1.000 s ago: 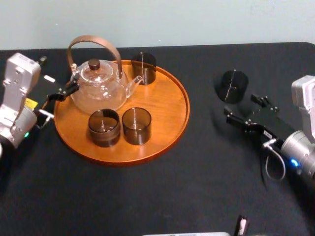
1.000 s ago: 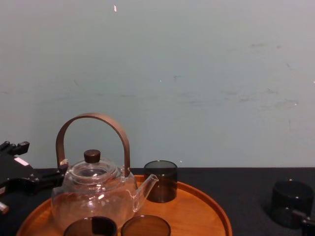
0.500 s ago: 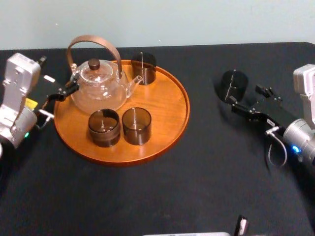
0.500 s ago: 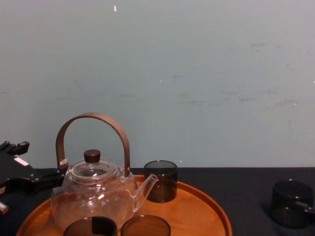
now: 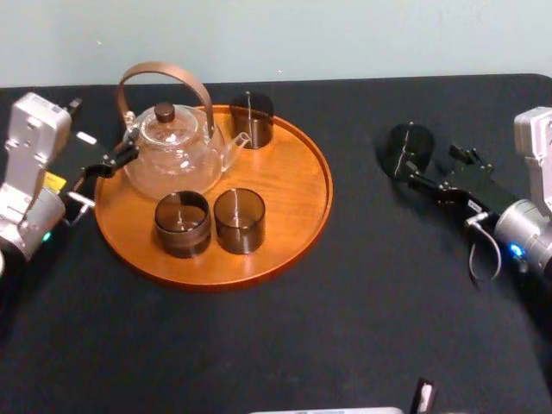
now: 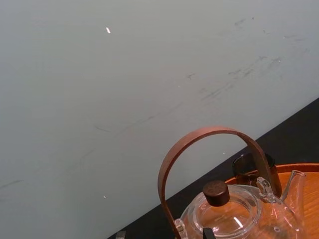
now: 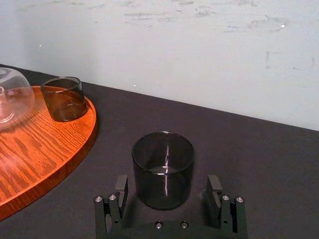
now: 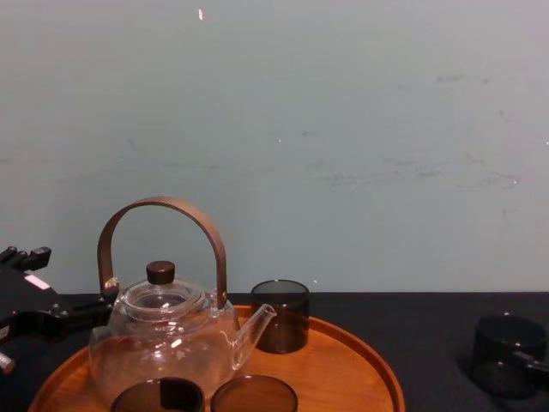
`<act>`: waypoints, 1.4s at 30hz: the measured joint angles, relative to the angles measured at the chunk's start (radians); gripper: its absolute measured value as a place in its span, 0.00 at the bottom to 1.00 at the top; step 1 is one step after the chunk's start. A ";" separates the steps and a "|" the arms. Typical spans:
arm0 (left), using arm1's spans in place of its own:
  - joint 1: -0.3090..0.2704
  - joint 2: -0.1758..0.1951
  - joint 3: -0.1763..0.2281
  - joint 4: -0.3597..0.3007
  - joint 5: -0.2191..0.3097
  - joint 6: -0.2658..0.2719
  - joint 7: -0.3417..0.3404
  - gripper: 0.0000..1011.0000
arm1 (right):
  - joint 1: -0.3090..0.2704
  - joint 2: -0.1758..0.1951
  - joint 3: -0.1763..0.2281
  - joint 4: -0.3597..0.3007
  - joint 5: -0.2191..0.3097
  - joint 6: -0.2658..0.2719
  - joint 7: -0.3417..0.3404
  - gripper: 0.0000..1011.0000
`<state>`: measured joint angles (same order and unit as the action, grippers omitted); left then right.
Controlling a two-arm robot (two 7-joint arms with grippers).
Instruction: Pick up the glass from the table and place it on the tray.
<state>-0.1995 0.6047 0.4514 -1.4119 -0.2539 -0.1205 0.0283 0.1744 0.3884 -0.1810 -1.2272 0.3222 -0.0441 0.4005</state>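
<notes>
The loose glass, a short dark smoked tumbler, stands upright on the black desk, toward the far right corner and well apart from the tray. The right tool reaches in from the desk's right edge, low over the surface. Its fingers are spread wide. In the right wrist view the glass sits between them, with a strip of bare desk showing on each side of it. The tool is open around the glass and has hold of nothing. The glass rests on the desk.

The round orange-brown wooden tray lies on the far left half of the desk. On it, at the left, stands a clear glass teapot with a brown arched handle and a dark knob on its lid, its spout turned toward the desk's right edge. A smoked glass stands at the tray's far rim, just beside the spout. Two more, one and another, stand side by side near the tray's front rim, touching or nearly so.

The left tool waits at the tray's left rim, close beside the teapot. Its fingers are spread and hold nothing. One fingertip lies very near the teapot's body, perhaps touching it; the views do not settle that. A pale blue-green wall rises behind the desk's far edge.
</notes>
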 joint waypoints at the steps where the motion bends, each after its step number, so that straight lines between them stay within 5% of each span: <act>1: 0.000 0.000 0.000 0.000 0.000 0.000 0.000 0.99 | 0.009 -0.001 -0.003 0.015 0.001 -0.007 0.007 0.99; 29: 0.000 0.000 0.000 0.000 0.000 0.000 0.000 0.99 | 0.187 -0.043 -0.062 0.258 0.000 -0.086 0.093 0.99; 42: 0.000 0.000 0.000 0.000 0.000 0.000 0.000 0.99 | 0.214 -0.051 -0.078 0.301 -0.010 -0.110 0.114 0.99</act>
<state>-0.1995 0.6047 0.4514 -1.4119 -0.2539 -0.1205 0.0283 0.3880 0.3371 -0.2590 -0.9258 0.3126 -0.1542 0.5146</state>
